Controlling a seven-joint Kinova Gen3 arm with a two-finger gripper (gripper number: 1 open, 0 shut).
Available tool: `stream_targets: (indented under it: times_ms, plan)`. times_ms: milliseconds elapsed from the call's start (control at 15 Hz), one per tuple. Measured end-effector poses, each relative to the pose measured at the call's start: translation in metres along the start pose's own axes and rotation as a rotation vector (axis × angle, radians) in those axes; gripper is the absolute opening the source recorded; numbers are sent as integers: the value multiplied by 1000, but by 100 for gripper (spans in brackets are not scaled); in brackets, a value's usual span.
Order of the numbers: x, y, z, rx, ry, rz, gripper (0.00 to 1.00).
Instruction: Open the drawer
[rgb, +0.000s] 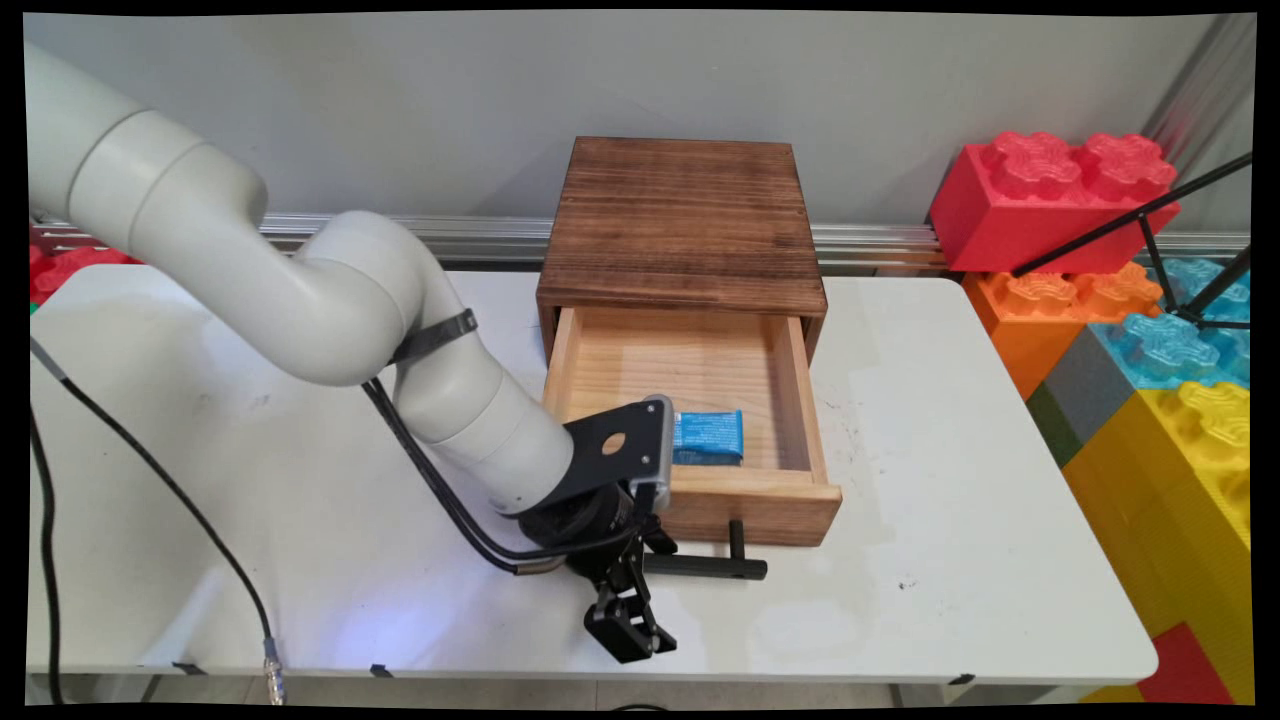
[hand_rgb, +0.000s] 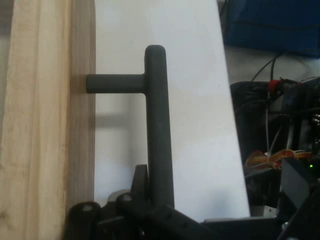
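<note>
A dark wooden box (rgb: 682, 220) stands at the table's far middle with its pale drawer (rgb: 755, 505) pulled out. A blue packet (rgb: 708, 437) lies in the drawer near its front wall. A black T-shaped handle (rgb: 712, 567) sticks out from the drawer's front. My gripper (rgb: 645, 590) is low at the handle's left end, open, one finger by the drawer front and the other toward the table's near edge. In the hand view the handle bar (hand_rgb: 159, 130) runs down into the black linkage beside the drawer front (hand_rgb: 80, 125).
Large toy blocks stand off the table's right side: red (rgb: 1050, 200), orange (rgb: 1050, 310), blue (rgb: 1170, 340), yellow (rgb: 1190, 470). A black tripod leg (rgb: 1130, 225) crosses them. Black cables (rgb: 160, 480) hang from the arm over the white table (rgb: 950, 480).
</note>
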Motion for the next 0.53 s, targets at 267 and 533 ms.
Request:
stream_targets:
  times_ms: [267, 533]
  plan:
    - [-1, 7, -2, -5, 5, 1, 100]
    - [0, 11, -6, -4, 19, 6, 100]
